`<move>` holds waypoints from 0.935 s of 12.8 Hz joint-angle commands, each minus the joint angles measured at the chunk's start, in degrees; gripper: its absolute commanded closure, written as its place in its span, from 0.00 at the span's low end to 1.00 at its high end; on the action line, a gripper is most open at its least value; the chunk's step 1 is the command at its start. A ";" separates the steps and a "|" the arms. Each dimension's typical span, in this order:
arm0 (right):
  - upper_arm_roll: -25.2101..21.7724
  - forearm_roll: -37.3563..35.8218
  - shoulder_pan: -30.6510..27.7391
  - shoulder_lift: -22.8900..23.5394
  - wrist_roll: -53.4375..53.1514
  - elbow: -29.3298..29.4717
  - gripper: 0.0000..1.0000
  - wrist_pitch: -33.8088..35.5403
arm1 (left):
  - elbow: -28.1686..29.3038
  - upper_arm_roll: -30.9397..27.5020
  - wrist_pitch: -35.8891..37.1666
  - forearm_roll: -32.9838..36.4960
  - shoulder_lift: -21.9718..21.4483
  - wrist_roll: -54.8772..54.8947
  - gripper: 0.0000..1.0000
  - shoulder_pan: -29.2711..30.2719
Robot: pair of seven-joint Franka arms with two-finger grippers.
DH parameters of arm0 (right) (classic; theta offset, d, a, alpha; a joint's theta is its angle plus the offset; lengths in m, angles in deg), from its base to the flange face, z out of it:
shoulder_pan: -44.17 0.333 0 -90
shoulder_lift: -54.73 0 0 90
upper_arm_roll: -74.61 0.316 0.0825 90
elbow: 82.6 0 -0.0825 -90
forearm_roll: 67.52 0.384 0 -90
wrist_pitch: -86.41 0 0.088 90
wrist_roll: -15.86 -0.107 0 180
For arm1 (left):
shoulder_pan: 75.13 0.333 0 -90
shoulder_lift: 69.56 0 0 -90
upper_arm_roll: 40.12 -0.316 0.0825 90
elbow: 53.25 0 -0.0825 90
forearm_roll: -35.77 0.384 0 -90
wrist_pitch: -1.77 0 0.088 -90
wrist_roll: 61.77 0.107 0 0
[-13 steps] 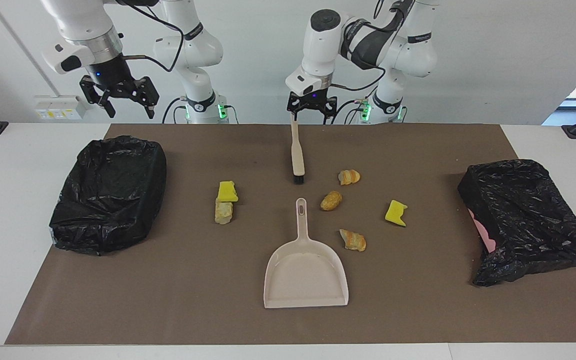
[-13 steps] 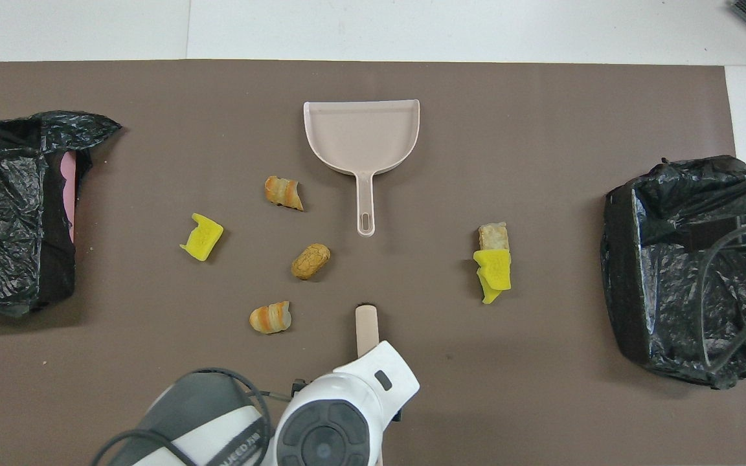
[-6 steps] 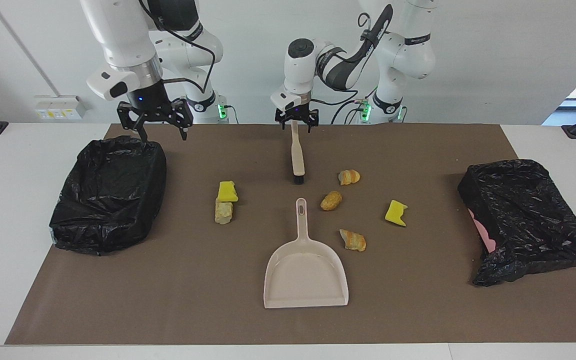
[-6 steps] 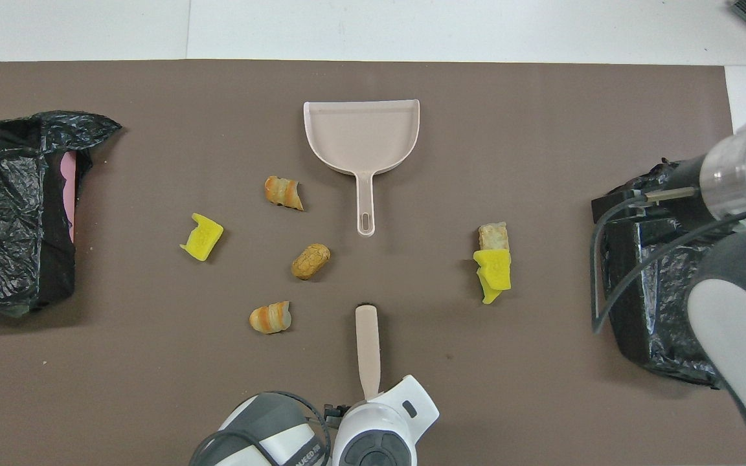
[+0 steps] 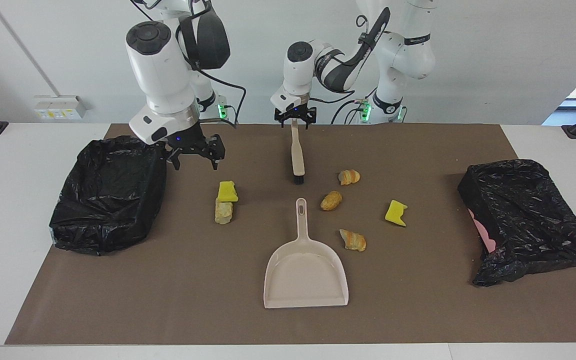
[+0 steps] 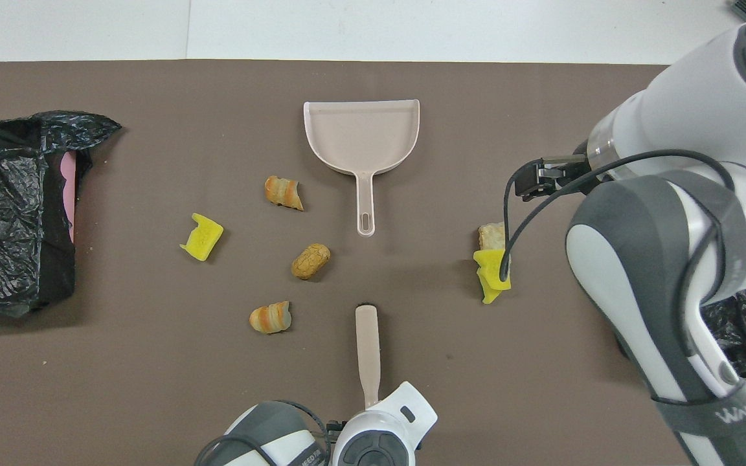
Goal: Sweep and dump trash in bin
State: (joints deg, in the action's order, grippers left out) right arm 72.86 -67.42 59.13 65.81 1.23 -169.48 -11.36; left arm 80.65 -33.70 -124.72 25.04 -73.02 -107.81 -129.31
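Left gripper [image 5: 295, 123]: at brush [image 5: 297, 156] handle tip, grip cannot be told. Right gripper [image 5: 195, 159]: open, empty, over mat beside lined bin [image 5: 108, 195]. Trash: sponge chunks [image 5: 227, 191] [image 5: 395, 212] and bread pieces [image 5: 331, 200] scattered around dustpan [image 5: 305, 272].

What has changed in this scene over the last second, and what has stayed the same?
The right gripper came down from above the bin toward the middle, open and empty. The left gripper lowered onto the brush handle's end. Scraps and dustpan stayed put.
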 commanded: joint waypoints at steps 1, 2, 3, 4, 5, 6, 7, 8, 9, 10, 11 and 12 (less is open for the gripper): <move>-0.01 1.48 -0.03 2.90 -1.98 2.59 0.00 -1.71 | 1.54 -1.06 -0.77 -1.31 -1.11 -0.63 0.20 -1.27; 0.16 1.48 -0.03 3.08 -1.98 2.33 0.00 -1.98 | 1.63 -1.06 -0.68 -1.40 -1.20 -0.63 0.23 -1.27; 0.17 1.57 -0.03 3.08 -1.89 2.33 0.00 -2.85 | 1.80 -1.06 -0.34 -1.48 -1.29 -0.63 0.23 -1.27; 0.17 1.66 -0.03 3.08 -1.89 2.33 0.00 -3.47 | 1.81 -1.06 0.28 -1.92 -1.29 -0.55 0.25 -1.27; 0.25 1.66 0.15 3.25 -1.98 2.24 0.00 -3.74 | 1.81 -1.06 0.54 -2.18 -1.38 -0.46 0.25 -1.27; 0.51 1.92 1.37 3.60 -2.16 2.16 0.00 -4.53 | 1.89 -1.06 1.07 -2.19 -1.38 -0.46 0.26 -1.27; 0.60 1.83 1.99 4.39 -2.68 2.15 0.00 -4.97 | 1.89 -1.06 1.51 -2.27 -1.46 -0.46 0.26 -1.27; 0.52 1.83 2.00 4.92 -3.12 2.15 0.00 -5.49 | 2.07 -1.06 1.69 -2.28 -1.64 -0.54 0.31 -1.27; 0.60 2.01 2.00 4.92 -3.12 2.15 0.00 -6.28 | 2.07 -1.06 2.39 -2.28 -1.73 -0.55 0.39 -1.27; 0.52 2.71 2.00 4.92 -3.04 2.15 0.00 -6.64 | 2.07 -1.06 2.83 -2.28 -1.73 -0.55 0.49 -1.27; 0.52 3.23 2.08 4.92 -3.12 1.98 0.00 -7.08 | 2.07 -1.06 2.92 -2.28 -1.73 -0.55 0.58 -1.27; 0.60 3.24 2.17 5.01 -3.04 1.54 0.00 -8.21 | 2.07 -1.06 3.44 -2.28 -1.82 -0.55 0.70 -1.27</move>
State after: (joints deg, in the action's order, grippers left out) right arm 73.31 -65.64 61.55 70.38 -0.87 -168.15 -17.83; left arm 81.36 -33.74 -122.48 23.72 -73.13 -107.95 -129.38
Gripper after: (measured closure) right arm 0.000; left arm 0.551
